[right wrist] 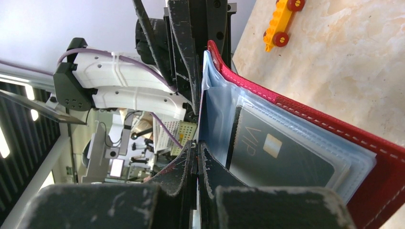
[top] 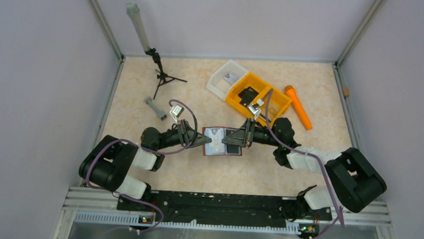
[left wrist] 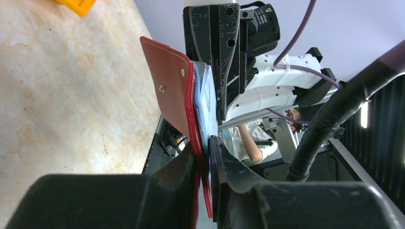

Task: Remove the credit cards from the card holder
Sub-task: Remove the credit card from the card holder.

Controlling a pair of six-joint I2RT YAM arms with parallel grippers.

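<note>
The dark red card holder is held open above the table between both arms. My left gripper comes in from the left. In the left wrist view this gripper is shut on the card holder's red cover and its pale sleeves. My right gripper reaches in from the right. In the right wrist view this gripper is shut at the rim of the clear sleeves. A grey credit card marked VIP lies in a sleeve against the red cover.
An orange two-compartment tray and a white tray stand behind the holder. An orange stick lies to their right. A small tripod and a grey piece are at the back left. A yellow toy car sits on the table.
</note>
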